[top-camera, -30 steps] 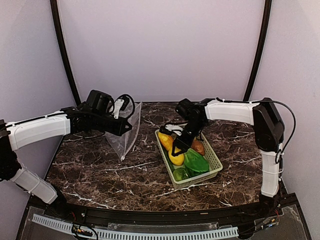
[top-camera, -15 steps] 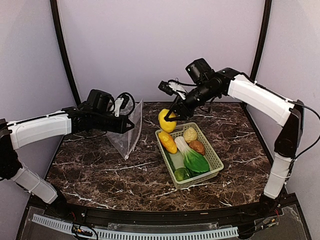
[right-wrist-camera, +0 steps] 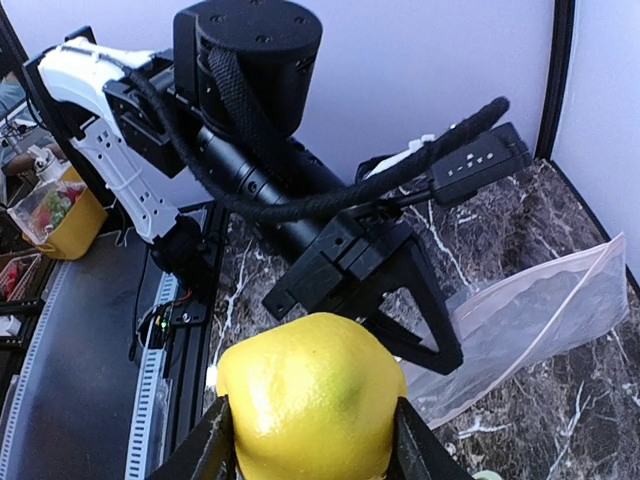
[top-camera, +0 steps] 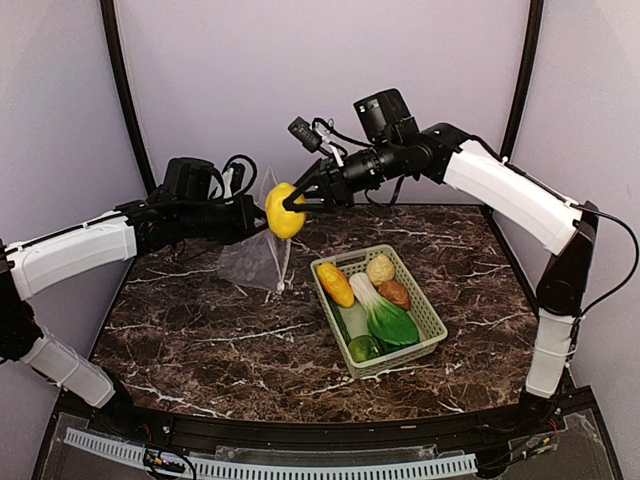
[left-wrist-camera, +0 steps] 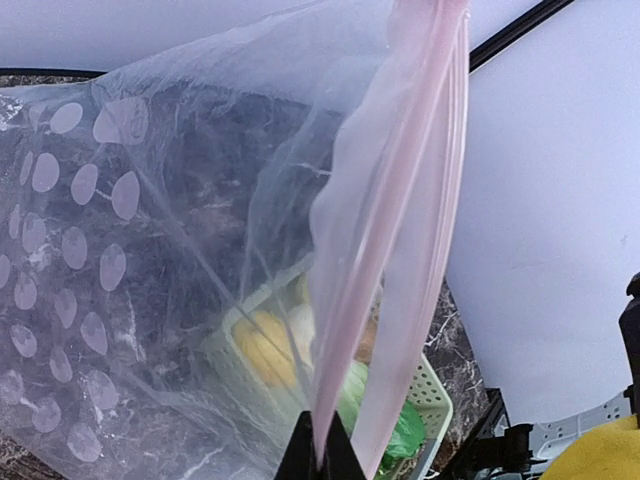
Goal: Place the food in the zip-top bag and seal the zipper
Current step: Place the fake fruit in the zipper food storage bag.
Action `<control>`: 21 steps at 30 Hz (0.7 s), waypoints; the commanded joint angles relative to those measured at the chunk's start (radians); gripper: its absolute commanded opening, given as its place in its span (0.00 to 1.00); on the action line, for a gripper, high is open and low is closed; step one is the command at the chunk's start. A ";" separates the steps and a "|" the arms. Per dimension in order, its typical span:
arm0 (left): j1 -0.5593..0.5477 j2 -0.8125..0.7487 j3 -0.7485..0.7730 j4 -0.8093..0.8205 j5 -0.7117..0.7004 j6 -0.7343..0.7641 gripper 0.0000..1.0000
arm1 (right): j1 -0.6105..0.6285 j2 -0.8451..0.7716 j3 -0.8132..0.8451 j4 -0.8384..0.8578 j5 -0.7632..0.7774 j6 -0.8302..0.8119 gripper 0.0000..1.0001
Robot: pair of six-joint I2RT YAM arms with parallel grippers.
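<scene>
Two grips, midair: we see the left end effector (left-wrist-camera: 320,450) pinching the bag's (top-camera: 255,262) zipper (left-wrist-camera: 390,200) above the desk (top-camera: 200,340), the right end effector (right-wrist-camera: 314,445) clamping the lemon (top-camera: 283,211) just beside it.

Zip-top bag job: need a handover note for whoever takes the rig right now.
Left gripper: shut on the pink zipper strip of the clear dotted plastic zip-top bag, holding it up, mouth parted.
Right gripper: shut on the yellow toy lemon, in the air beside the bag's mouth.
Pale green basket holds the orange piece, green-and-white bok choy, beige round piece, brown potato and green pieces.
Done: nothing bagged.
Left: drop in lemon, bag the rest, seal zipper.
</scene>
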 commanded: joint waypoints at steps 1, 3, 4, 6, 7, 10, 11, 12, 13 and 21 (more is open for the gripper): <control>0.004 -0.059 0.030 0.034 0.042 -0.109 0.01 | 0.000 -0.001 -0.021 0.188 -0.004 0.103 0.25; 0.003 -0.074 0.032 0.025 0.048 -0.116 0.01 | 0.000 0.006 -0.031 0.213 0.036 0.119 0.25; 0.002 -0.080 0.032 0.020 0.050 -0.117 0.01 | 0.000 0.013 -0.031 0.217 0.051 0.126 0.25; 0.000 -0.098 0.031 0.007 0.051 -0.112 0.01 | 0.000 0.033 -0.027 0.225 0.073 0.143 0.25; 0.000 -0.109 0.031 -0.004 0.051 -0.105 0.01 | 0.000 0.045 -0.023 0.229 0.075 0.151 0.25; -0.001 -0.135 0.024 -0.022 0.050 -0.096 0.01 | 0.000 0.074 -0.018 0.234 0.127 0.154 0.24; -0.001 -0.140 0.021 -0.031 0.046 -0.096 0.01 | 0.000 0.082 -0.019 0.236 0.156 0.154 0.24; -0.002 -0.152 0.014 -0.034 0.044 -0.095 0.01 | 0.000 0.087 -0.020 0.234 0.187 0.154 0.24; -0.002 -0.157 0.009 -0.036 0.042 -0.094 0.01 | 0.000 0.088 -0.024 0.235 0.219 0.154 0.24; -0.003 -0.180 -0.028 -0.038 0.041 -0.095 0.01 | 0.009 0.084 -0.076 0.244 0.385 0.130 0.24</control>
